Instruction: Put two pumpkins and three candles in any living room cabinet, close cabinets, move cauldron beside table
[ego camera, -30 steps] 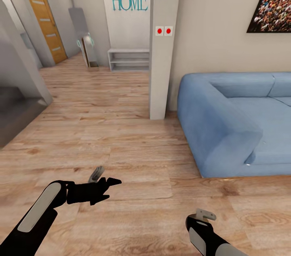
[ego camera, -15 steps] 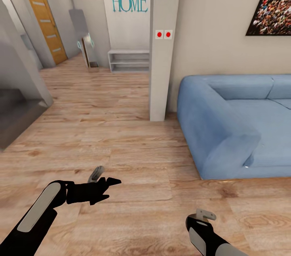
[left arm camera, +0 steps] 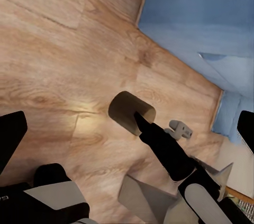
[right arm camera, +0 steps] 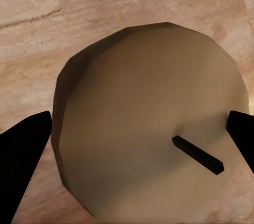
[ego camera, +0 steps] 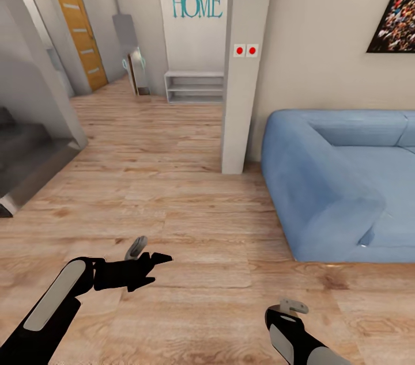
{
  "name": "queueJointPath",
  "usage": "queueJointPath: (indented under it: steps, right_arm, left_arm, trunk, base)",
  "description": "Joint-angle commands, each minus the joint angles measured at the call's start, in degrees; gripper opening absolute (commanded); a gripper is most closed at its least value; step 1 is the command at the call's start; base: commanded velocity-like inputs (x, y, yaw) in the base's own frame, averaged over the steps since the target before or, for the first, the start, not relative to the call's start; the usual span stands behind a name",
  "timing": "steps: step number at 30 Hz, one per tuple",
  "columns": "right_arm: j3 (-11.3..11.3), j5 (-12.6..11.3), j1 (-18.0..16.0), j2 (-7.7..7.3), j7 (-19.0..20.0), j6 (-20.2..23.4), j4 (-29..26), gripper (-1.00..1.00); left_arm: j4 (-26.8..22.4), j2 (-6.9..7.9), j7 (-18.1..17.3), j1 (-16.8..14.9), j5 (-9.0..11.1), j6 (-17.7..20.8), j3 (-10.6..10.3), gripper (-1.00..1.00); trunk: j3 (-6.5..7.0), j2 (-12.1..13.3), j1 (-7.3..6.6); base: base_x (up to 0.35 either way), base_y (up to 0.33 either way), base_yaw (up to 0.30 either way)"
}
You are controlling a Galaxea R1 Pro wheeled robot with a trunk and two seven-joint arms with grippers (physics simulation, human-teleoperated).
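A tan candle (right arm camera: 148, 102) with a short dark wick sits between the black fingers (right arm camera: 21, 160) of my right gripper (right arm camera: 137, 144), which is shut on it. In the left wrist view the same candle (left arm camera: 132, 112) shows at the end of my right arm, above the wooden floor. My left gripper (ego camera: 164, 260) is low over the floor and points right. It is open and empty, with its fingers (left arm camera: 10, 139) spread wide apart. In the head view my right gripper (ego camera: 291, 307) is near the bottom edge. The pumpkins, cabinet, cauldron and table are out of view.
A blue sofa (ego camera: 334, 181) stands at the right. A white pillar (ego camera: 245, 65) with two red switches is beside it. A hallway with a white shelf (ego camera: 195, 86) and a wooden door (ego camera: 80, 31) runs ahead. Grey steps (ego camera: 23, 163) are at the left.
The camera has moved: the pillar, sofa and hallway now sit a little further right and lower in the picture. Both arms keep the same pose, and the candle stays held.
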Motion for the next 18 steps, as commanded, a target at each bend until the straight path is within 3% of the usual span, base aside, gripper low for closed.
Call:
queueJointPath:
  steps: [1, 18]
  right_arm:
    - [0.49, -0.34, -0.01, -0.04, -0.39, 0.26, -0.11, -1.0]
    - [0.58, -0.25, 0.02, -0.03, -0.34, 0.24, -0.11, -1.0]
  left_arm:
    - [-0.03, 0.04, 0.59, -0.05, 0.59, -0.02, -0.07, 1.0]
    - [-0.03, 0.0, 0.66, -0.05, 0.59, -0.02, -0.06, 1.0]
  trunk:
    - [-0.05, -0.02, -0.01]
    - [-0.05, -0.02, -0.01]
  base:
    - [0.0, 0.0, 0.277]
    - [0.0, 0.0, 0.286]
